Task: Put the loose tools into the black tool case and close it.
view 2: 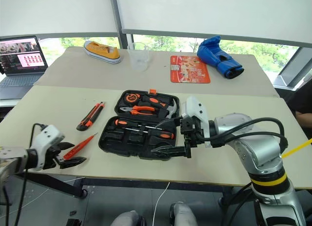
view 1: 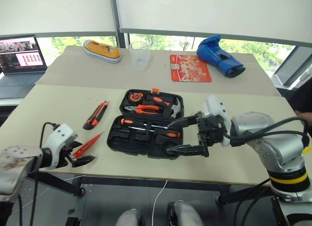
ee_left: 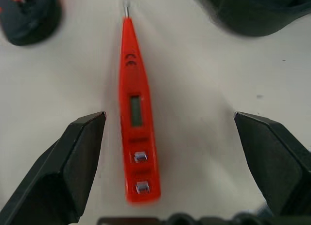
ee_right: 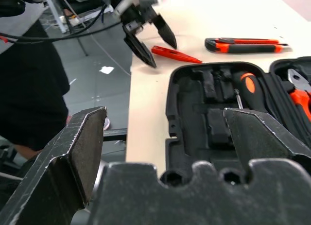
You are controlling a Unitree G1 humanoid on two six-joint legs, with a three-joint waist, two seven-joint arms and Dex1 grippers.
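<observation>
Lying open on the table [view 1: 58, 104], the case [view 1: 146, 131] holds two screwdrivers [view 1: 148, 128] in its near half and pliers [view 1: 146, 109], a hammer [view 1: 173, 108] and a small roll-like thing in its far half; several near recesses look bare, but their shapes are hard to read. The right gripper [view 1: 187, 135] hangs over the case's near right corner with its jaws spread wide and nothing between them, and it covers that corner. In the right wrist view one finger [ee_right: 262, 132] cuts across the case, hiding part of a screwdriver's shaft. The tester [ee_left: 135, 113] lies on the table just left of the case, near the front edge. The left gripper [view 1: 83, 153] sits at the tester's butt end, jaws wide apart; in the left wrist view the tester lies between the fingers [ee_left: 73, 162], closer to one, touching neither. Its tip is cut off at that view's edge. The knife [view 1: 96, 114] rests farther back, left of the case, clear of both grippers. Beyond lie a laptop [view 1: 22, 60], a shoe [view 1: 102, 51], a clear cup [view 1: 140, 55], a red card [view 1: 190, 68] and a blue glove [view 1: 219, 55].
</observation>
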